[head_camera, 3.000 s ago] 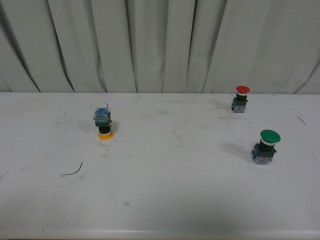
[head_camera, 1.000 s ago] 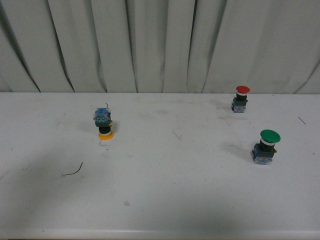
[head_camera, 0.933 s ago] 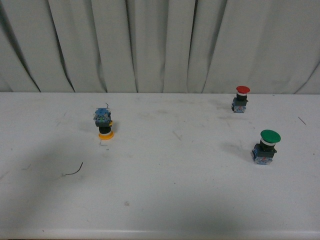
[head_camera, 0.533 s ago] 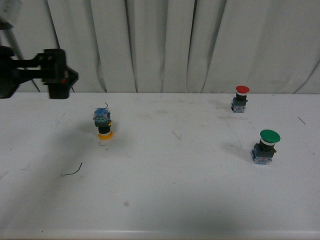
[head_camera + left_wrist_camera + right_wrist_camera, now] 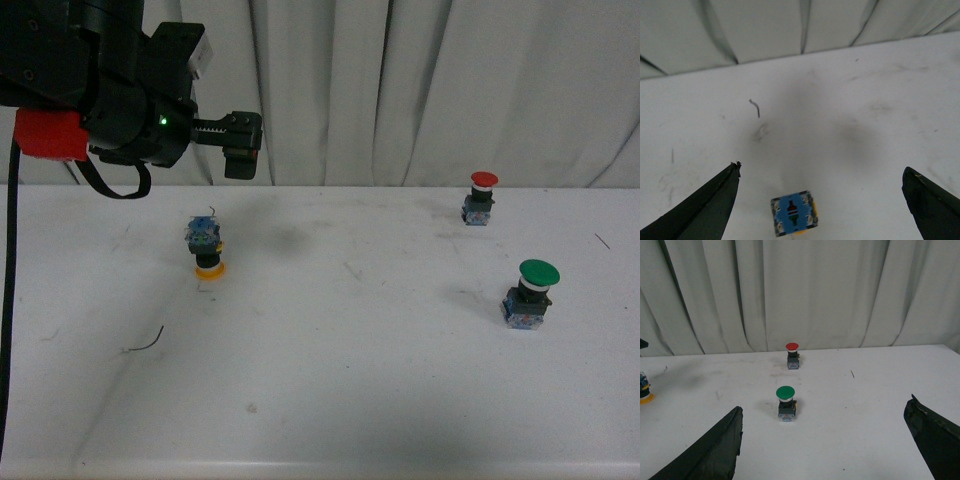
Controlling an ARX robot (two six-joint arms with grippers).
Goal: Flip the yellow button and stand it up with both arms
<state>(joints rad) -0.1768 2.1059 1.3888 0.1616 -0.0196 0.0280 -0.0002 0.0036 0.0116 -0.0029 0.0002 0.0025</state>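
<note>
While the left arm [image 5: 110, 80], with its red block [image 5: 45, 135], hangs above the far left of the tabletop [image 5: 350, 390], the left pincer [image 5: 243, 145] hovers over the yellow button [image 5: 207, 250] and a little past it toward the curtain. That button sits on the left part of the tabletop, upside down: cap on the surface, blue-grey base uppermost. From the left wrist the jaws are spread wide with nothing in them, and the button's base shows in the gap, short of the fingertips [image 5: 732, 172].

The step in hand is, by my reading, the first grasp. To do it well I would draw the pincer back until its tips straddle the base, then lower it straight. I would close on two flat faces of the blocky base, not on the round cap or collar, which would likely slip. A grip high on the base would leave the cap end free for the other arm to take.

Further right the red button [image 5: 483, 198] and green button [image 5: 530, 293] stand upright, well apart from the work, and need no touching. The right pincer [image 5: 825, 405], out of the front view, is likewise wide open and empty, facing those two
</note>
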